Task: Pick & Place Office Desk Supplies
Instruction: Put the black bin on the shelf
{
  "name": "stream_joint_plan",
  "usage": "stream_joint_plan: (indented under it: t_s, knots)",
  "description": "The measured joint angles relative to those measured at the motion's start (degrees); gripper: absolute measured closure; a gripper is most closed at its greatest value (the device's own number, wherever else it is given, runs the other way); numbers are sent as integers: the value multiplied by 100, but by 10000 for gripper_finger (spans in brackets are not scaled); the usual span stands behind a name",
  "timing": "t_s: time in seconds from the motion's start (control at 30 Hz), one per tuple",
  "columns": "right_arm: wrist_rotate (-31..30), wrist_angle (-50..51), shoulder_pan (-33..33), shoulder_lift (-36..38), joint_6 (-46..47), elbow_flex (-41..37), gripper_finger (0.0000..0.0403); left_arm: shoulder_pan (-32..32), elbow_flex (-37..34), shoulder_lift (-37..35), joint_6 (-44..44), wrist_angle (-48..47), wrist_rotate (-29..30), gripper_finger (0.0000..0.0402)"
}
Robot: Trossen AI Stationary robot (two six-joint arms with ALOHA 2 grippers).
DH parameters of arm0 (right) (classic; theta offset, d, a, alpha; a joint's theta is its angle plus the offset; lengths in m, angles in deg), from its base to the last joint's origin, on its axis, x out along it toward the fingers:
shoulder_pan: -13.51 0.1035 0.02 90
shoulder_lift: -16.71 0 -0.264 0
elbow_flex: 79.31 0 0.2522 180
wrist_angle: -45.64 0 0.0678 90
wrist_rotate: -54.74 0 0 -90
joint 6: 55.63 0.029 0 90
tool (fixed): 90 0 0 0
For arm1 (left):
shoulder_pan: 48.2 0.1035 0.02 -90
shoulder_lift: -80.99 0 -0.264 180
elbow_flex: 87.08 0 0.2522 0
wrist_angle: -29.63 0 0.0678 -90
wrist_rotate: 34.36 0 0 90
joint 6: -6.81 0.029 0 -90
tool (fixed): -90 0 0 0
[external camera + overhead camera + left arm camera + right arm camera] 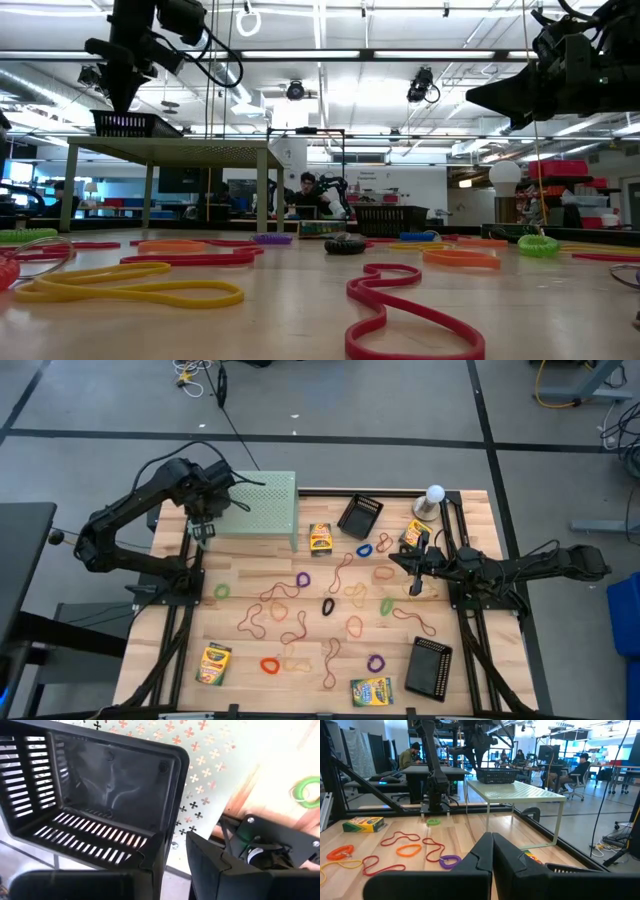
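One black slotted plastic tray (100, 800) sat on the pale green perforated stand (262, 508), the left gripper (172, 855) parted narrowly astride its wall. Best to close on that wall, then shift the tray farther onto the stand. The right gripper (492, 851) hung shut over the table.

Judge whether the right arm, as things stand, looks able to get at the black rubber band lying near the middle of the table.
Probably yes. The black rubber band lies flat with bare wood around it, and the right gripper hovers shut nearby with nothing between them.
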Motion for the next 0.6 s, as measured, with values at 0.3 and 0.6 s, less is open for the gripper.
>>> stream_joint_plan:
  t_s: [0.3, 0.6]
  knots:
    - [-1, 0, -1, 0, -1, 0, 398, 134, 0, -622, -494, 817, -648, 312]
    - [-1, 0, 0, 0, -1, 0, 398, 897, -113, -408, -1252, 1552, -215, 327]
